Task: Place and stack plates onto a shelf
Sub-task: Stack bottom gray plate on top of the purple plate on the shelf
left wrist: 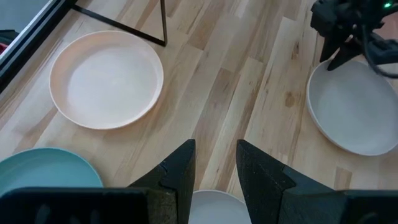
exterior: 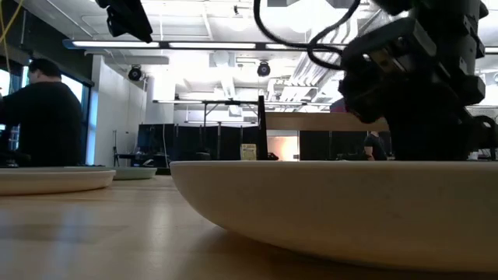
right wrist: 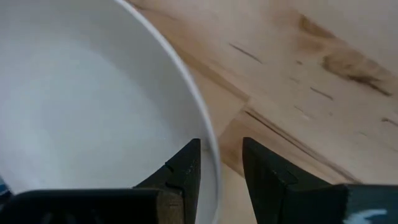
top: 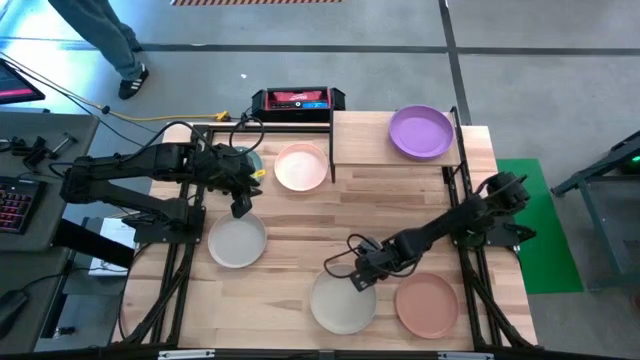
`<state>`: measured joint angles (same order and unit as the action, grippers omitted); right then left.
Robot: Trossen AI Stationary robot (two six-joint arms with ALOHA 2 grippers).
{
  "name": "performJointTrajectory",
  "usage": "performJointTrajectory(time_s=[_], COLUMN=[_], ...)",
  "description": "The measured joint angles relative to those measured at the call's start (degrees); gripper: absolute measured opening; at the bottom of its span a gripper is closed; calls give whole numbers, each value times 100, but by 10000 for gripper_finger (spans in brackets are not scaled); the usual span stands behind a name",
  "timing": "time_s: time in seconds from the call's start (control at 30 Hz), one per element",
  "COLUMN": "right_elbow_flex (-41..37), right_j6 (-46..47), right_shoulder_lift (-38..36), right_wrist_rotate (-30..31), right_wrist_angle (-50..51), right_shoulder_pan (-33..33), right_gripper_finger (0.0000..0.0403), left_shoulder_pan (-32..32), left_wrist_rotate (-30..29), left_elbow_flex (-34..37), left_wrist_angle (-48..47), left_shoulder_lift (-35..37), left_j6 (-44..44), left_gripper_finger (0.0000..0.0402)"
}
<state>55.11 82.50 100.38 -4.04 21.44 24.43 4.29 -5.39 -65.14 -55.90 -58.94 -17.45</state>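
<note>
Now right end effector [right wrist: 219, 163] astride cream plate [right wrist: 74, 106] rim.

a cream plate [exterior: 342, 210] fills the foreground, seen edge-on, its rounded wall rising from the wooden table [exterior: 93, 233] to a flat rim that runs off the right edge. directly above its right part hangs the right gripper [exterior: 424, 93], a dark bulky mass with a black cable looping over it; its fingers cannot be made out. at far left lies the low edge of a grey plate [exterior: 54, 179], with a teal plate [exterior: 140, 173] just behind it. top left, a dark piece of the left arm [exterior: 128, 17] enters from above. farther back stands the shelf [exterior: 311, 122] on a black post. a person in dark clothing [exterior: 43, 117] stands at left
</note>
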Motion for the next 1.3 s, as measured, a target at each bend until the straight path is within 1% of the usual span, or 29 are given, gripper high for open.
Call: performJointTrajectory(time_s=[0.3, 0.37, 0.47, 0.53, 0.63, 0.7, 0.8, 1.0, 1.3], right_elbow_flex=[0, 0, 2, 2, 2, 2, 2, 0, 0], right_j6=[136, 157, 212, 212, 259, 278, 284, 319, 472], right_shoulder_lift=[118, 126, 126, 120, 122, 118, -11, -450, -1273], right_wrist_rotate=[-198, -328, -378, -396, -394, -384, -297, -118, 511], right_wrist_angle=[-121, -188, -203, -245, -263, -330, -363, -210, 352], right_shoulder_pan=[-4, -5, 7, 0, -2, 0, 0, 0, 0], right_gripper_finger=[95, 80, 29, 9, 15, 6, 4, 1, 0], left_shoulder_pan=[0, -1, 0, 0, -1, -1, -1, 1, -1], left_wrist_rotate=[0, -3, -68, -115, -118, -118, -120, -129, -131], left_elbow_flex=[0, 0, 0, 0, 0, 0, 0, 0, 2], left_wrist_angle=[2, 2, 2, 2, 2, 2, 2, 2, 2], left_shoulder_lift=[0, 0, 0, 0, 0, 0, 0, 0, 0], left_j6=[0, 0, 2, 4, 9, 20, 23, 68, 79], left_gripper_finger=[106, 106, 106, 106, 106, 106, 106, 106, 106])
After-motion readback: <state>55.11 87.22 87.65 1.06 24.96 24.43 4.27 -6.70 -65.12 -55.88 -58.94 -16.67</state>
